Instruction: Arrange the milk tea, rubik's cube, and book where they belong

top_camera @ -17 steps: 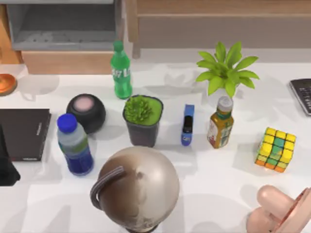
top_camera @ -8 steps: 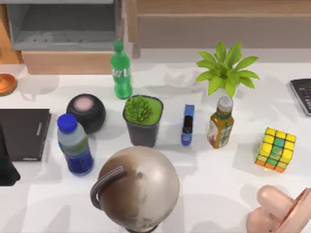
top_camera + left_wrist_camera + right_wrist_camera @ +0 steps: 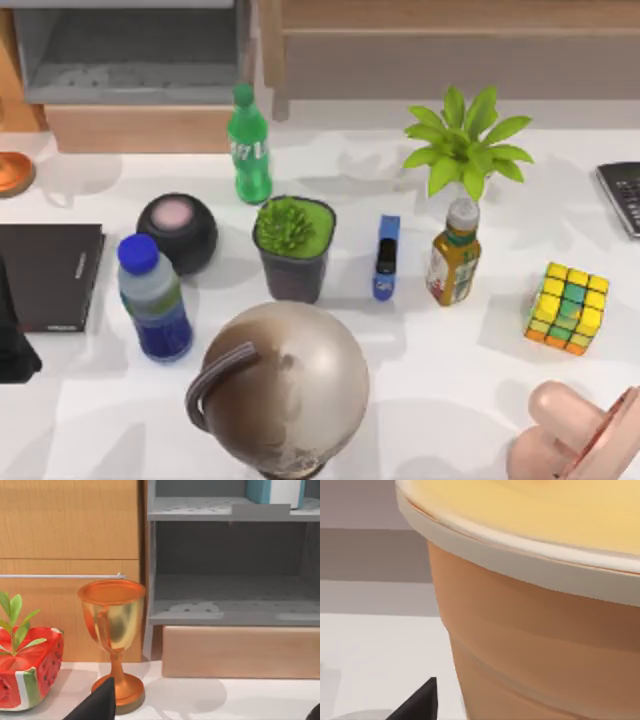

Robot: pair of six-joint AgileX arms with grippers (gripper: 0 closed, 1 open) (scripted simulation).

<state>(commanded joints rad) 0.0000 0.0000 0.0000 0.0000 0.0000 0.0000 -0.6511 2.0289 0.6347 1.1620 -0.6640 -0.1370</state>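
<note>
Table (image 3: 440, 380) is packed, and the cube (image 3: 568, 308) sits untouched at the right. Can't tell either tool's state. Guessing the cube grab comes next.

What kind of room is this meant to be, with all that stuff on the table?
Probably a rendered study or home office: a white desk crowded with a globe, a rubik's cube and drink bottles, with a grey shelf unit and wooden cabinet behind.

Glossy plastic rubik's cube (image 3: 568, 308); shiny metallic goblet (image 3: 113, 640); wood-grain cabinet (image 3: 70, 555).
</note>
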